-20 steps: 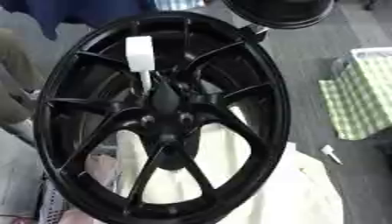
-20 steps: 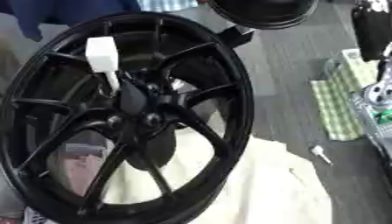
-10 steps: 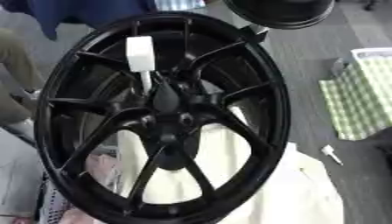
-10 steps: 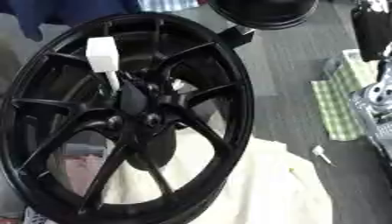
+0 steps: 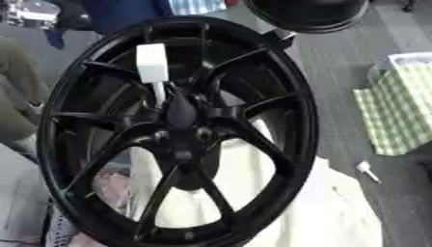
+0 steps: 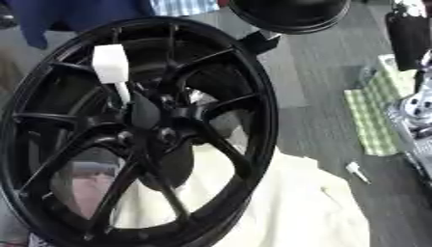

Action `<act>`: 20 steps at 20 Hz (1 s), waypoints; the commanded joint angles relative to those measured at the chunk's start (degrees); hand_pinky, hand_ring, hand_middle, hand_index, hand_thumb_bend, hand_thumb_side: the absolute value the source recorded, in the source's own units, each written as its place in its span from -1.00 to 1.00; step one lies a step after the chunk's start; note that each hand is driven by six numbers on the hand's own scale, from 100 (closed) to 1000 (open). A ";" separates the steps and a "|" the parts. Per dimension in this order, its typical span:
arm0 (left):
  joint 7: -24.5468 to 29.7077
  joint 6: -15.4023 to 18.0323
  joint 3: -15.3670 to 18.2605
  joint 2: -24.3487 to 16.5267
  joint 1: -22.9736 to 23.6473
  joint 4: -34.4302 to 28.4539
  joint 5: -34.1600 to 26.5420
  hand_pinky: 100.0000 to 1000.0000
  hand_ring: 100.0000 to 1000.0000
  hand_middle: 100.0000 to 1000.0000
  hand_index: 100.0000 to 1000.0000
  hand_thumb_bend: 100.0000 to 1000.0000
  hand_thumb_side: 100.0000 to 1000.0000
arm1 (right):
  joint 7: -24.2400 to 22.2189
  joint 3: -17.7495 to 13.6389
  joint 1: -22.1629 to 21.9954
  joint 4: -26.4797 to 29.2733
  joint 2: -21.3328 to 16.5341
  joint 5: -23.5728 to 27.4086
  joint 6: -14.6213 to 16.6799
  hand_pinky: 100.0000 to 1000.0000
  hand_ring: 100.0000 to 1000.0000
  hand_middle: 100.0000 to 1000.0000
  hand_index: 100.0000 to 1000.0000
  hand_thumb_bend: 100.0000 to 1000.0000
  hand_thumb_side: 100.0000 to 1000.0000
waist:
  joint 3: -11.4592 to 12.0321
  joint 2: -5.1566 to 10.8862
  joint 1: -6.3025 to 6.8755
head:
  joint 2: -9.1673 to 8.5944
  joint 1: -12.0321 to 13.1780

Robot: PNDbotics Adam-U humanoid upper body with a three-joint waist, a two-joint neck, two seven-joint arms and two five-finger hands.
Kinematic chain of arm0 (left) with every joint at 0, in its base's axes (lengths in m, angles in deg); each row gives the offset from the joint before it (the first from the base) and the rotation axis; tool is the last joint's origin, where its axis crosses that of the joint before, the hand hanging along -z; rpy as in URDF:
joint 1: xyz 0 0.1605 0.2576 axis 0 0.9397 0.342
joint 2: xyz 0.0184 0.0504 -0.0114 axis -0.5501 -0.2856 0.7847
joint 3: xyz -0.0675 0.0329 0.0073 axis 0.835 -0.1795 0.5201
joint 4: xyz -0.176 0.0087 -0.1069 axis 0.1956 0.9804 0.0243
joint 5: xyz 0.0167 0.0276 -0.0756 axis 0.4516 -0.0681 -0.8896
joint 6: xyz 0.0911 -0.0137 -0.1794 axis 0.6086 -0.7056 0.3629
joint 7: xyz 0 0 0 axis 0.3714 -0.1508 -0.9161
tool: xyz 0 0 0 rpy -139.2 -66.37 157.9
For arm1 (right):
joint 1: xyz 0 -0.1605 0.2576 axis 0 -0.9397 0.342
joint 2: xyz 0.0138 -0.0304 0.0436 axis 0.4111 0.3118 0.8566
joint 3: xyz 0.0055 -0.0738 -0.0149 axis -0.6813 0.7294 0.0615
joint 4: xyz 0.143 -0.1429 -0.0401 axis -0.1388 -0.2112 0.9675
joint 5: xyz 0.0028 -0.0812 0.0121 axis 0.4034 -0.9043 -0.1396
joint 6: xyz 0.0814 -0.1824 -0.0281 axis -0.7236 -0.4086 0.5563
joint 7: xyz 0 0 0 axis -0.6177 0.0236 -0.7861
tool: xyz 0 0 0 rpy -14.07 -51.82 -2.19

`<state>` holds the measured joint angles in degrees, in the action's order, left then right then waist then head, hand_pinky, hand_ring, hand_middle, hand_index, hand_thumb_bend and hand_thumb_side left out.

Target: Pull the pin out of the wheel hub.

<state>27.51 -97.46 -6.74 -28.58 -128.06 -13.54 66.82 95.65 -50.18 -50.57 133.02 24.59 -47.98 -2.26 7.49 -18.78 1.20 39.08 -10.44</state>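
Black spoked wheel [image 5: 182, 130] standing upright and slightly tilted, filling most of both eye views, rim running from the top centre down to the lower left corner. White pin [image 5: 152, 72] with a blocky white head and thin shaft seated in the hub [image 5: 182, 116], head poking up and to the left between two upper spokes, shaft running down toward the centre. Cream cloth [image 6: 278, 202] spread behind and below the wheel, visible through the lower spokes and out to the right. Grey carpeted floor [image 6: 312, 87] beyond, ribbed in texture. Green-and-white checked cloth [image 5: 397, 111] lying at the right edge, well apart from the wheel. Small white object [image 5: 367, 170] on the floor between the cream cloth and the checked cloth. Round black dome-shaped object [image 5: 308, 14] at the top, just above the rim. Blue fabric [image 6: 76, 12] at the upper left. Shiny metal robot hand at the far right of the right eye view. Other robot hand at the upper left edge of the left eye view, both hands only partly in view, so no telling how the fingers stand.
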 commanded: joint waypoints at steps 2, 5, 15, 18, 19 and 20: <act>0.40 -2.23 -2.11 -2.10 -0.53 -2.35 0.53 0.77 0.70 0.49 0.74 -0.31 0.03 | 0.03 -0.31 0.77 1.01 -1.55 -0.38 0.32 -0.06 0.00 0.00 0.38 -1.00 0.02 | -0.06 0.99 0.04 | -0.98 0.18; 0.40 -2.97 -3.54 -1.61 -0.77 -2.49 0.56 0.77 0.70 0.50 0.75 -0.25 0.06 | -0.02 -0.26 0.83 1.01 -1.50 -0.35 0.39 -0.06 0.00 0.00 0.38 -1.00 0.02 | -0.11 0.98 0.07 | -1.08 0.34; 0.40 -5.05 -6.63 2.52 -3.48 0.87 1.97 0.77 0.70 0.46 0.74 -0.07 0.15 | -0.18 -0.10 0.94 1.01 -1.25 -0.20 0.60 -0.06 0.00 0.00 0.37 -1.00 0.02 | -0.29 0.96 0.07 | -1.25 0.76; 0.40 -5.17 -7.27 4.57 -4.56 3.62 3.84 0.77 0.70 0.47 0.74 -0.07 0.15 | -0.18 -0.06 0.94 1.01 -1.14 -0.13 0.69 -0.06 0.00 0.00 0.37 -1.00 0.02 | -0.43 0.90 0.11 | -1.26 0.94; 0.40 -5.06 -7.53 5.18 -4.81 4.51 4.48 0.78 0.71 0.49 0.75 -0.05 0.14 | -0.17 -0.05 0.96 1.01 -1.11 -0.10 0.74 -0.06 0.00 0.00 0.37 -1.00 0.02 | -0.51 0.84 0.13 | -1.25 0.99; 0.40 -4.90 -7.77 5.71 -5.01 5.30 5.07 0.78 0.72 0.50 0.76 -0.05 0.12 | -0.16 -0.04 0.98 1.01 -1.09 -0.07 0.78 -0.06 0.00 0.00 0.37 -1.00 0.02 | -0.57 0.79 0.15 | -1.22 1.02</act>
<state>26.93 -101.28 -14.79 -22.73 -131.68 -8.96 71.02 95.49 -49.83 -50.13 133.02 24.59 -47.96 -1.78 7.01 -19.00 1.37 38.61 -9.64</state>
